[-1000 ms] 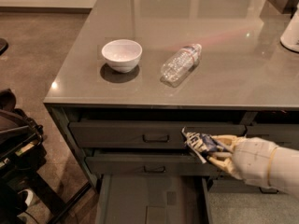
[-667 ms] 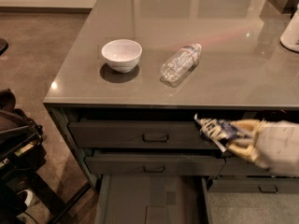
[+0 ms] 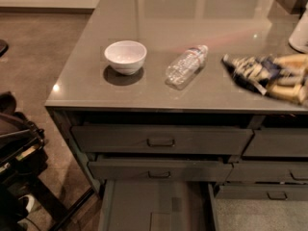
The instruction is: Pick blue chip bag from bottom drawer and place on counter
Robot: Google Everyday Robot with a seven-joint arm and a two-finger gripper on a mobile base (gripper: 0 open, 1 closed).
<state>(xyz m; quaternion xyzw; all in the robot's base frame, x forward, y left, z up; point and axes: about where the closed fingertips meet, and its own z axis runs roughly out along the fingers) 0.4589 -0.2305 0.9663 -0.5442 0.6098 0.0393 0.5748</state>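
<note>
My gripper (image 3: 272,78) comes in from the right edge and is shut on the blue chip bag (image 3: 248,70), a crumpled dark-blue foil bag with white patches. It holds the bag over the right part of the counter (image 3: 159,13), to the right of the clear plastic bottle (image 3: 186,66). The bag does not touch the countertop. The bottom drawer (image 3: 159,208) stands pulled open below, its flat floor bare.
A white bowl (image 3: 125,57) stands on the counter left of the bottle. A white object (image 3: 299,32) sits at the counter's far right edge. Two handled drawers (image 3: 161,141) are shut above the open one. Dark robot base parts (image 3: 19,153) sit at left.
My gripper has risen with the chip bag from in front of the drawer fronts up to above the countertop's right side. The bottle and bowl have not moved.
</note>
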